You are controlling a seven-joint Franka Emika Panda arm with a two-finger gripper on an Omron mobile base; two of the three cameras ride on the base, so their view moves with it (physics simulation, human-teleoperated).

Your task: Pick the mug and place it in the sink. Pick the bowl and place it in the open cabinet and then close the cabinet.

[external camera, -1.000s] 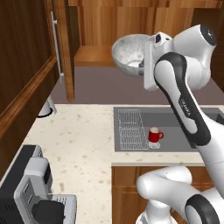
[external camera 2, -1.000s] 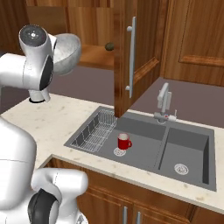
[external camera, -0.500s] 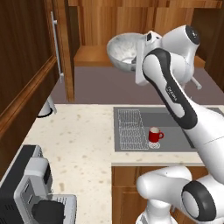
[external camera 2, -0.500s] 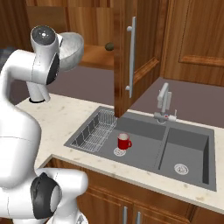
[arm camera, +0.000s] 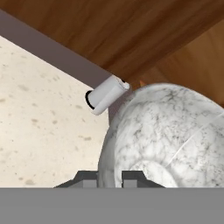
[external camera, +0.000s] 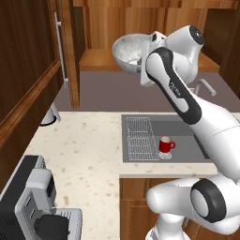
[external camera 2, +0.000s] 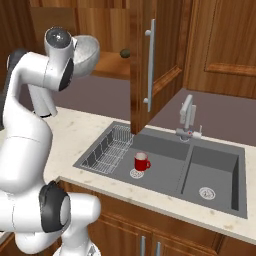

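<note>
A panelled reddish-brown wood cabinet door (external camera: 28, 79) with a long metal bar handle stands open, left of the claw (arm camera: 109, 177). The claw pinches the rim of a wide speckled grey-white stone-look bowl (external camera: 129, 50), held tilted at the cabinet's wood shelf (external camera: 96, 60). Below and right, a small glossy red mug (external camera: 165, 145) sits in the dark grey sink (external camera: 185, 147), sunk in the speckled worktop (external camera: 89, 150).

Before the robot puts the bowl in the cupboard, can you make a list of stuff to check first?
1. Mug in the sink: ok, standing upright by the rack.
2. End effector shut on the bowl: ok.
3. Cabinet door open: ok.
4. Bowl level with the shelf: ok, held up at the opening.
5. Bowl tipped on its side: not ok for setting down flat.
6. Room on the shelf: cannot tell, a small dark thing sits there.
</note>
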